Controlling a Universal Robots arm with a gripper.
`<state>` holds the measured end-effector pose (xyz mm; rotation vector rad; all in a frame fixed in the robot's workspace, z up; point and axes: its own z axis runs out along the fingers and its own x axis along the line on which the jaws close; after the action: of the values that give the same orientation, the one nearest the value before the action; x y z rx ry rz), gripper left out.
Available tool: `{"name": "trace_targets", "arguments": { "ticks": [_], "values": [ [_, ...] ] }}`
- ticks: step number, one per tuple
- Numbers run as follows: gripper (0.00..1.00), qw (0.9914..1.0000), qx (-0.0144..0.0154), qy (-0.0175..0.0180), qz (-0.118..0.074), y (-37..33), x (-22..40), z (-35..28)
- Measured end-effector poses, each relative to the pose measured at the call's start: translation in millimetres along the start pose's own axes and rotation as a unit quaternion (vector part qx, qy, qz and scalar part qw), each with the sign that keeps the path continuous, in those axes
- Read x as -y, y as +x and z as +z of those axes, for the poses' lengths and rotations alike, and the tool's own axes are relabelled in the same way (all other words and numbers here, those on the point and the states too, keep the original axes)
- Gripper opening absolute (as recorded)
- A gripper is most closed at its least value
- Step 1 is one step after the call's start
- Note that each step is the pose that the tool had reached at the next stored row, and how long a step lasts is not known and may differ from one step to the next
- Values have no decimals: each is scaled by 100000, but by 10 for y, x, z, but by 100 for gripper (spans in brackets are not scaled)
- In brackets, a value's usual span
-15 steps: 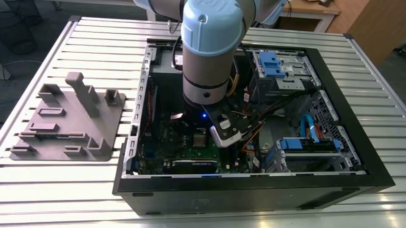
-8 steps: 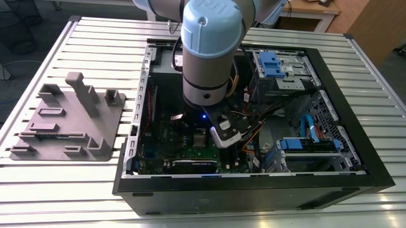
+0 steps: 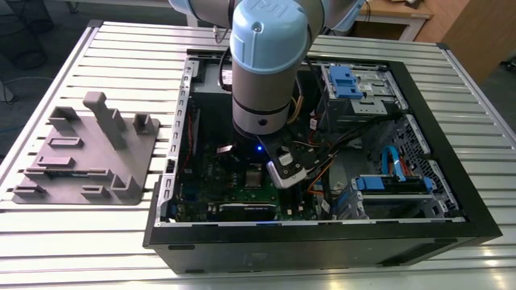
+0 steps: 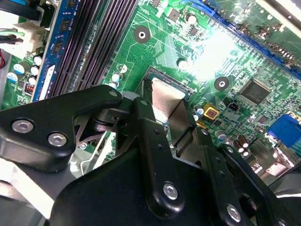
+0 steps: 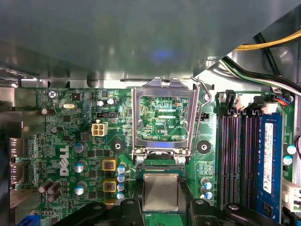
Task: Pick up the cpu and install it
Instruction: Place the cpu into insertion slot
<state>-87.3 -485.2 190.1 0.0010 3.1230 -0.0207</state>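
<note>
My black gripper (image 4: 165, 112) pinches the small shiny silver square cpu (image 5: 161, 191) by two sides, jaws nearly shut, flat over its socket (image 5: 160, 168) on the green motherboard (image 5: 123, 128). The silver metal lid frame (image 5: 163, 89) stands tipped back, leaving room.

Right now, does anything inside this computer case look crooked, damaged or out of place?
Nothing stands out. The small silver-grey square cpu lies square to its socket on the green motherboard, at the black gripper. The hinged metal socket frame stands flipped open, as installing needs.
</note>
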Motion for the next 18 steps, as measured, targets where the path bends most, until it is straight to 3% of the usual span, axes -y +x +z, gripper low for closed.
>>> {"name": "trace_targets", "arguments": {
  "ticks": [8,18],
  "values": [
    [47,100000,13,-34,0,-1,-1,-11],
    [47,100000,5,-11,-2,-3,2,-160]
  ]
}}
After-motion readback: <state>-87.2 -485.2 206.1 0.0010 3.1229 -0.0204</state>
